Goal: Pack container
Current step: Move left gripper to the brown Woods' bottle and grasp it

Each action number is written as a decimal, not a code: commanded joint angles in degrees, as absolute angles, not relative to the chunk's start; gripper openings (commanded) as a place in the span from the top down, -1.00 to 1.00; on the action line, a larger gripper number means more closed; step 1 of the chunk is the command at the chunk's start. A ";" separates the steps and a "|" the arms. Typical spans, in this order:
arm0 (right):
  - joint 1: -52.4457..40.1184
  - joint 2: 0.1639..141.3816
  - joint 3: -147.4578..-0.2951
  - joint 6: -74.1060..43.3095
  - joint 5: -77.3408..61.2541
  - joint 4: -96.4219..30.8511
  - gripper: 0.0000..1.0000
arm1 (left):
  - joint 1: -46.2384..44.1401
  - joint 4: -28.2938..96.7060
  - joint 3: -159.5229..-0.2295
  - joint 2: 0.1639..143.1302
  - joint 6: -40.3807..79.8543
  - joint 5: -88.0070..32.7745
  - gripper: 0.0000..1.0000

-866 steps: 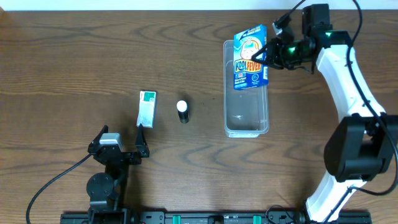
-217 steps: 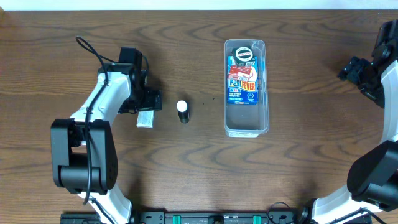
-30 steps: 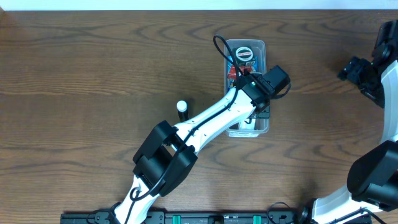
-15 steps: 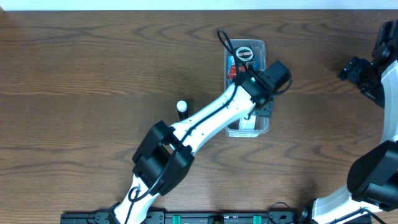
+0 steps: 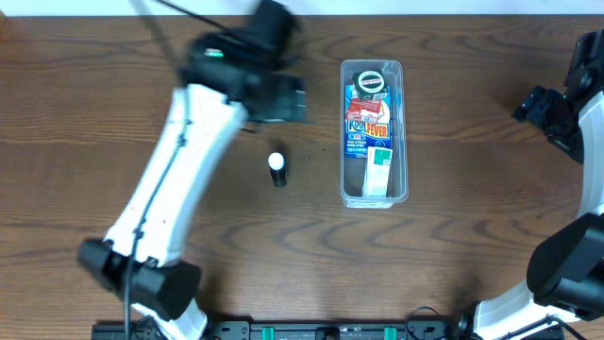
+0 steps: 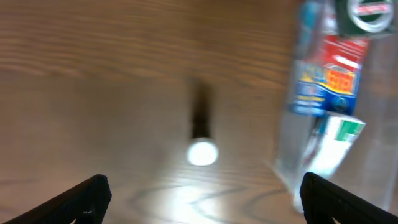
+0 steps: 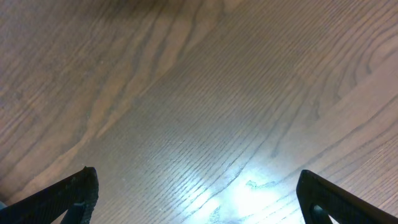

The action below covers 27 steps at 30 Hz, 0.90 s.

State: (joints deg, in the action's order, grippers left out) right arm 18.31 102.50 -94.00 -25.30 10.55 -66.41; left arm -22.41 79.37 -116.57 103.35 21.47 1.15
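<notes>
The left gripper point(image 6: 202, 194) has been withdrawn from the container point(image 5: 343, 142), jaws wide apart and empty. The green box point(image 5: 378, 170) is now left inside (just beyond the right-hand jaw). The bottle point(image 6: 202, 152), ahead between the jaws, is judged next. The right gripper point(image 7: 196, 194) is held open, idle.

left arm point(image 5: 175, 198) white, black joints | right arm point(image 5: 595, 189) same | jaws black

The long clear plastic rectangular container point(image 5: 343, 142) stands right of centre on the brown wooden bench point(image 5: 472, 246), nearer the far edge. Inside, a blue printed box point(image 5: 368, 121) lies toward the far end and a small green-and-white box point(image 5: 378, 170) toward the near end. A small white-capped black bottle point(image 5: 276, 168) stands left of the container, apart.
</notes>
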 commanded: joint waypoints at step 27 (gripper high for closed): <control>18.33 102.65 -94.06 -26.33 11.35 -66.46 -0.98 | -20.12 72.93 -96.92 107.37 16.32 -6.87 -0.96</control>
State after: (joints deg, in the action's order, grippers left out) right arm 18.31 102.50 -94.00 -25.30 10.55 -66.41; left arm -19.94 74.02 -99.35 107.11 17.50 -6.28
